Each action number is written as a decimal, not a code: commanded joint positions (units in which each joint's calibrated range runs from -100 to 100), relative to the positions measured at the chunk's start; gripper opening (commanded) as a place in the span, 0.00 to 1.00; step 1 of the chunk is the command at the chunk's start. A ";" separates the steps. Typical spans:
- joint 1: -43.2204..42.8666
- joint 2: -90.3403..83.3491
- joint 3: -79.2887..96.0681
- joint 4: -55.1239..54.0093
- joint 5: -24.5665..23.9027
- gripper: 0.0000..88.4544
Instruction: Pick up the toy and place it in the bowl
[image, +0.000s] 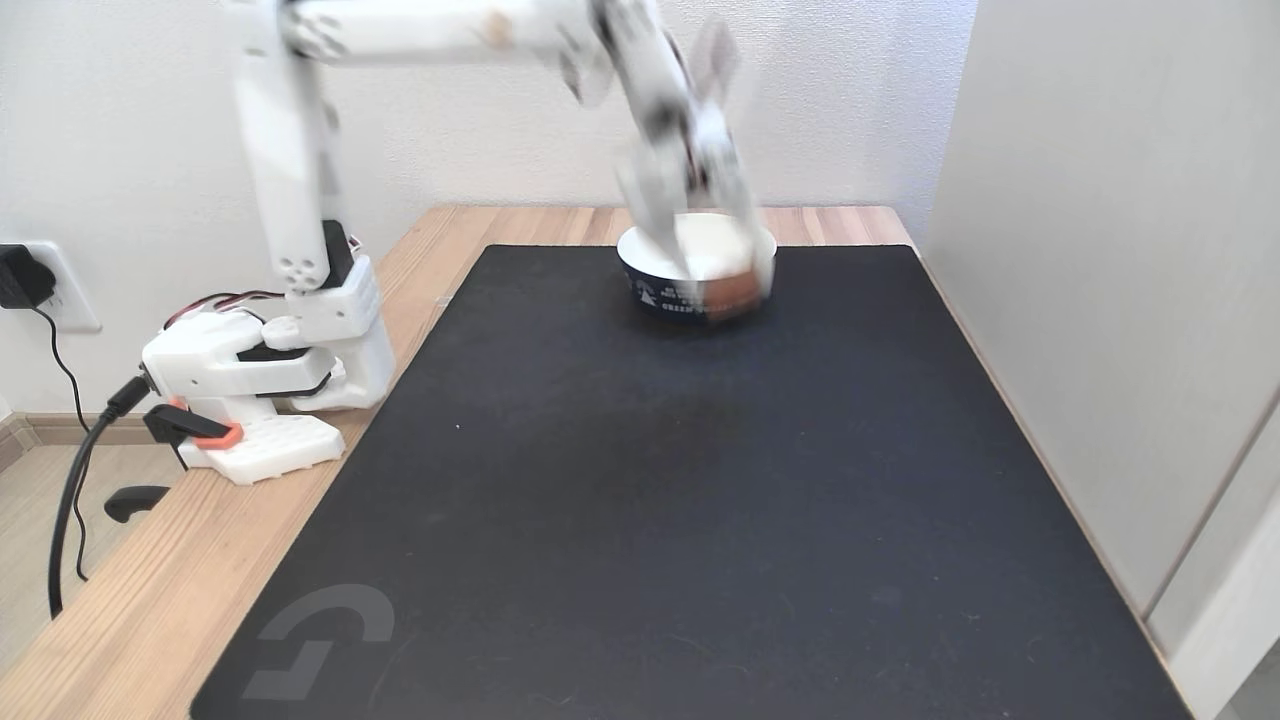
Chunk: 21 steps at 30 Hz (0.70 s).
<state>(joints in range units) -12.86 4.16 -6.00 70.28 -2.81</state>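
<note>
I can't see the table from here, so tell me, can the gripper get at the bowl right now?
Probably yes. The blurred gripper hangs right over the open bowl, with the toy seen between its jaws. The toy shows at the bowl's front.

A black mat (680, 480) covers the wooden worktop (150, 600); a plug (18, 278) sits in the wall socket (65, 290).

Wide stretch of black mat (640, 480) lay bare in front of the bowl (660, 290), open for passage from the near edge and from both sides in the fixed view. Above the bowl, blurred gripper (700, 265) and white forearm (660, 90) blocked the way down. Right of the bowl stood a pale wall panel (1100, 300), hemming that side. Left of the bowl, well apart, sat the arm's base (270, 370) with cables (75, 480).
</note>
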 joint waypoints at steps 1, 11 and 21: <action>-5.17 -16.63 10.10 -12.37 -3.82 0.03; -18.55 -23.71 42.37 -48.27 -11.65 0.03; -20.98 -25.05 60.57 -61.65 -14.73 0.04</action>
<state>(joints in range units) -33.00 -18.65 50.12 12.87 -16.40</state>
